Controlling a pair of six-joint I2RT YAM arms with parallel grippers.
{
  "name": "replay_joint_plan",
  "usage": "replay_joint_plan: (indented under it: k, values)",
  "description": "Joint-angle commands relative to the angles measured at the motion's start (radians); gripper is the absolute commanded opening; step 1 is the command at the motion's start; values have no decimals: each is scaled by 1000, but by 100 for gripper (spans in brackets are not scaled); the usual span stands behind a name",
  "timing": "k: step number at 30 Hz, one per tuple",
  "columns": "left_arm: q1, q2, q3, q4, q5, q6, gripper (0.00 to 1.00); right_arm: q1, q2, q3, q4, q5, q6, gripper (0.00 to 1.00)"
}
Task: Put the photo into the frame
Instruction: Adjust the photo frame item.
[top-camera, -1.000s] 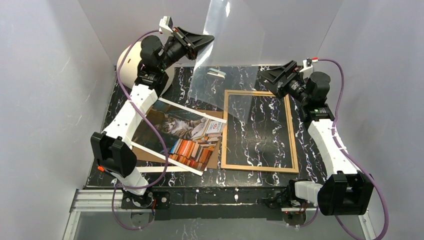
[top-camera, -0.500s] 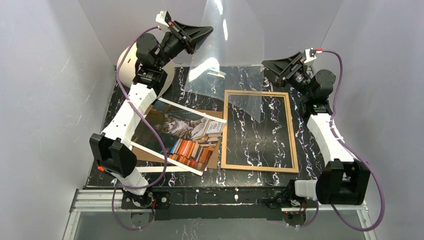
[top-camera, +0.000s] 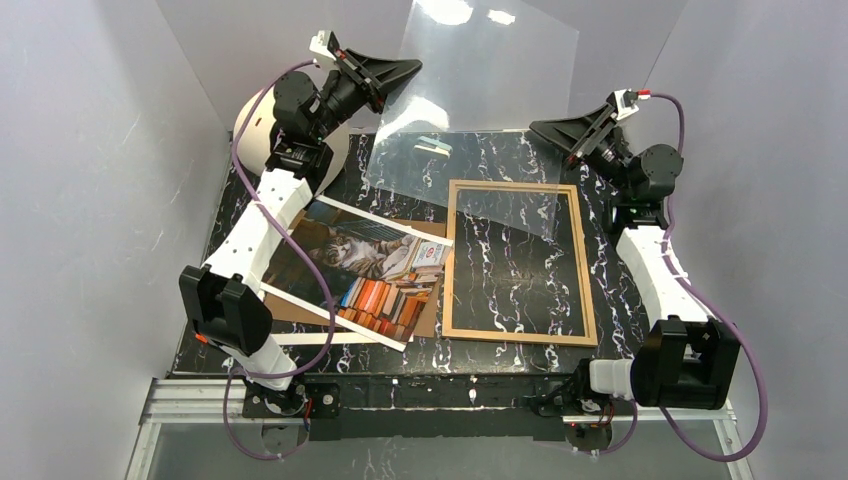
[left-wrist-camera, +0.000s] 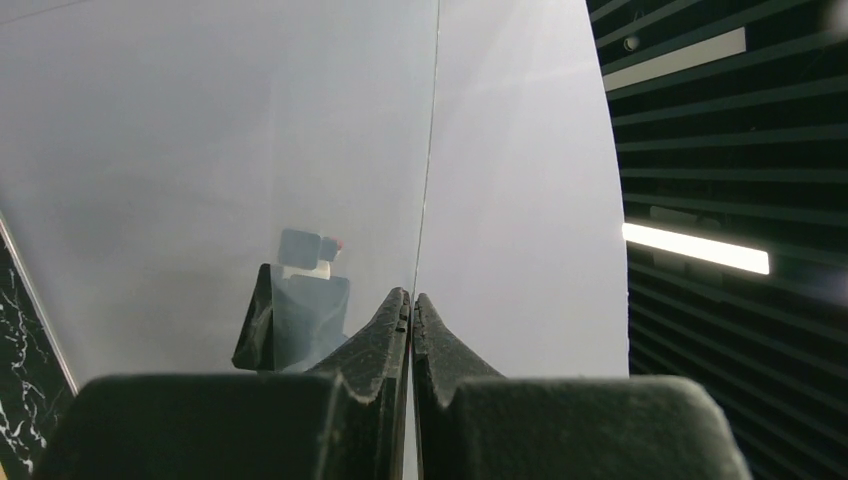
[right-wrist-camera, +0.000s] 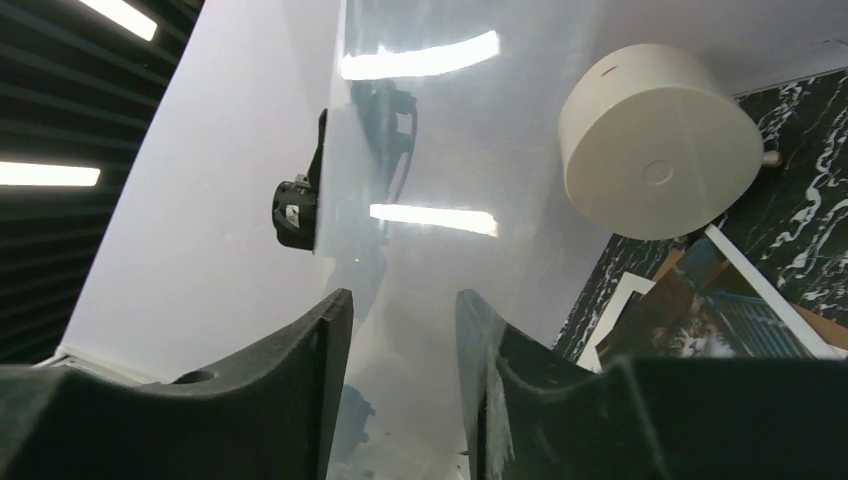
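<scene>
Right gripper (top-camera: 537, 127) raised, maybe straddling clear sheet (top-camera: 480, 85)

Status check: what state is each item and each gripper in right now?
clear sheet: held up over the table, tilted, pinched at its left edge.
left gripper: shut on the clear sheet.
right gripper: open, jaws apart at the sheet's right edge.
frame: flat on the table, empty, unglazed.
photo: flat, face up, left of the frame, outside it.

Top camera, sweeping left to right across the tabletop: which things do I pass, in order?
cream round container → photo → frame. The brown board lies under the photo and overlaps it, so it is left out.
</scene>
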Motion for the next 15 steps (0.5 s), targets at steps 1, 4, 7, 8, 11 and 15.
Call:
replay_joint_plan:
  k: [1,4,7,8,11,15]
  values:
    - [9,-62,-31,34,9,32,0,-31,-36,-20,63,-8,20,46]
    - [11,-71,-73,33,16,50,0,-39,-49,-34,-37,-18,-53,32]
    - [11,-77,-128,31,36,79,13,-48,-67,-55,-156,-18,-157,15]
    - [12,-79,-152,31,45,102,20,-50,-71,-61,-186,-18,-188,10]
    - [13,-102,-240,-26,62,189,38,-60,-79,-68,-312,-26,-297,1]
    - [18,-142,-317,-314,23,442,64,-98,-39,-54,-548,-109,-496,1]
